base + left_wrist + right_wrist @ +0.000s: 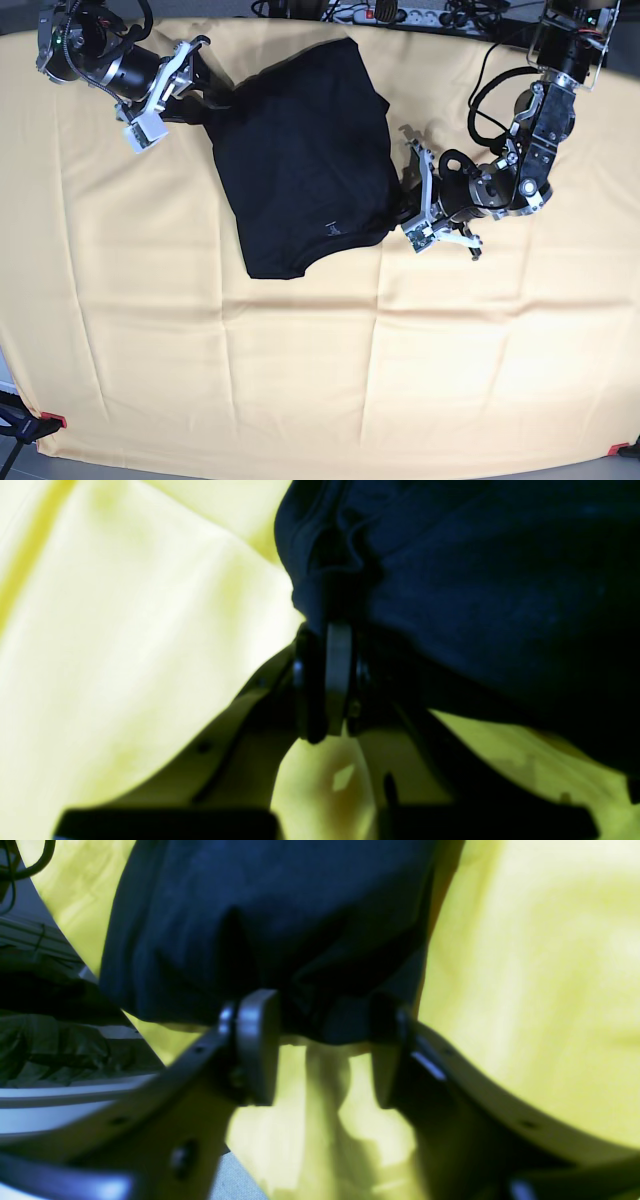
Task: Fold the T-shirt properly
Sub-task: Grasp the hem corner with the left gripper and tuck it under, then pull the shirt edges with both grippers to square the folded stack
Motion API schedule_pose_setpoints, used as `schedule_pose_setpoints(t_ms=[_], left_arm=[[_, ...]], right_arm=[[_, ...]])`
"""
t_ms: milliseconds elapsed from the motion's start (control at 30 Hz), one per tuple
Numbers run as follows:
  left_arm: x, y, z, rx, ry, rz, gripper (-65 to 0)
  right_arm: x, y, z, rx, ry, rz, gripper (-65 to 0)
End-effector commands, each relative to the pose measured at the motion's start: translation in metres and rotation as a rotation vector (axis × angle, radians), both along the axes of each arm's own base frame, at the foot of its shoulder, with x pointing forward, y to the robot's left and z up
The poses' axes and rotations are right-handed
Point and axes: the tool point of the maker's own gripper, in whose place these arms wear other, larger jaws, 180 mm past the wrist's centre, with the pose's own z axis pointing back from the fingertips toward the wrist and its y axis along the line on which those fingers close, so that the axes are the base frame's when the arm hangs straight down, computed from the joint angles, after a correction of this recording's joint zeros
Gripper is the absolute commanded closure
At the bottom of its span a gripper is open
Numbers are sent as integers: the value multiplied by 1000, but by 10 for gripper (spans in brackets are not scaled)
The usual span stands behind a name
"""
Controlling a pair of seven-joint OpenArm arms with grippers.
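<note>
A soft, matte black T-shirt lies partly folded in the upper middle of the base view, a rumpled, roughly rectangular shape with a small pale label near its lower edge. Its long axis runs from the top of the frame roughly straight down. It rests on a pale yellow cloth, creased in a grid, which covers the counter.

At the shirt's right edge, the left gripper has its fingers pressed nearly together, pinching a bunched fold of dark fabric. At the shirt's upper left corner, the right gripper has its flat grey fingers set apart with a thick wad of dark fabric between them; whether they are squeezing it cannot be told.
</note>
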Motion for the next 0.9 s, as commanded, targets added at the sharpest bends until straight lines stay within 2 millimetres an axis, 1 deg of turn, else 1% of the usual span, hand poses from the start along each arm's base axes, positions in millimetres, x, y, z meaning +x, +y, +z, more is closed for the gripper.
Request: schedule_pose_setpoints(t_ms=[0,67,133,167,233,267,300,367,533,567,600,700,767,867], left_arm=[[8,7,7,12,-23,14,0],[7,6,7,9,-22,14,0],[8,6,7,10,-22,14,0],[8,6,7,10,-22,14,0],[7,7,6,14,-19,15,0],[7,7,6,17,-17,15,0],[7,7,6,17,-18,15,0],[7,7,6,15,-17,15,0],[6,5,7,-2,-11,15,0],[6,4,8,-8,-9,15,0],[6,3,8,-12,-8,15,0],[6,3,8,-12,-8,15,0],[6,3,8,-12,-8,15,0],[6,4,8,-12,-9,15,0]], right_arm=[[3,5,10,33,-34,9,-204],[1,10,9,41,-30,25,-134],[3,11,6,14,-36,39,-143],[5,10,4,-13,-42,44,-188],[12,4,2,-57,-63,35,-343],[16,1,0,-71,-70,15,-397],[21,-2,0,-78,-77,-15,-411],[26,-7,-2,-84,-86,-50,-411],[23,-7,-9,-83,-73,-32,-399],[23,-8,-11,-81,-68,-35,-370],[23,-9,-13,-78,-63,-40,-317],[21,-10,-19,-58,-42,-52,-117],[21,-11,-23,-46,-37,-64,-9],[24,-12,-24,-45,-40,-68,0]])
